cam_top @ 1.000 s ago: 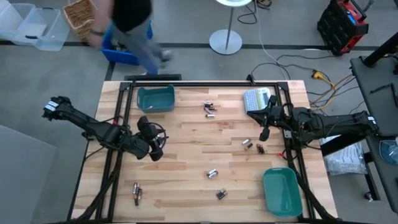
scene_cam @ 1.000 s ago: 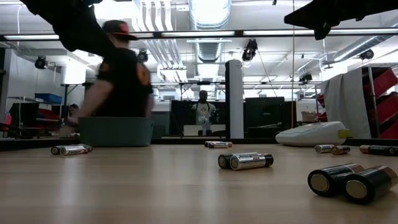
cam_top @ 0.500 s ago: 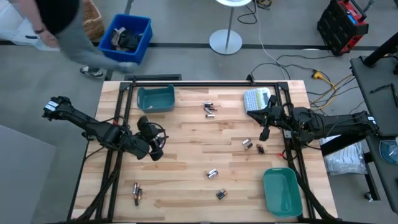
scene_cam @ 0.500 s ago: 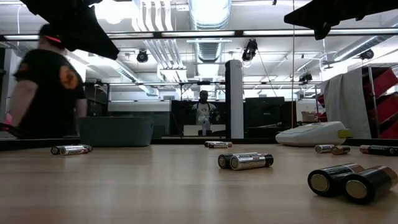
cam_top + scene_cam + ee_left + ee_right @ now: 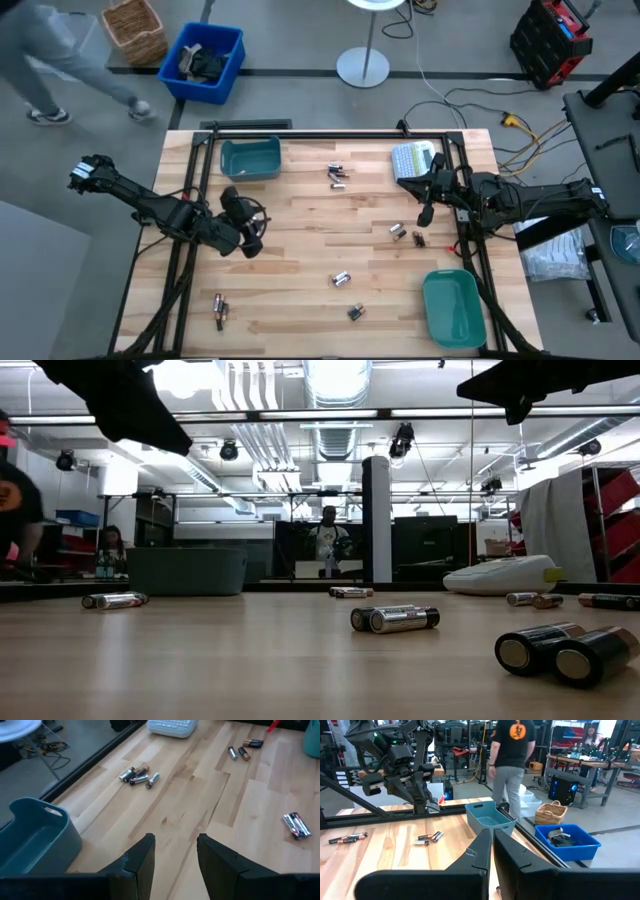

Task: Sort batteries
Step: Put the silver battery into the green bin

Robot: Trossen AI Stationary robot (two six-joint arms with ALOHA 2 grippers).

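The batteries lie scattered on the wooden table: a cluster at the far middle, two pairs at the right, two pairs near the middle front, and a pair at the near left. My left gripper hovers open above the left half of the table, with nothing between its fingers. My right gripper is held level and shut above the table's right side, holding nothing. In the low view, batteries lie on their sides.
A teal bin stands at the far left and another at the near right. A grey-white label maker sits at the far right. A person walks beyond the far edge, by a blue crate.
Neither arm nor any battery has moved. The person beyond the table's far edge has walked away toward the left.
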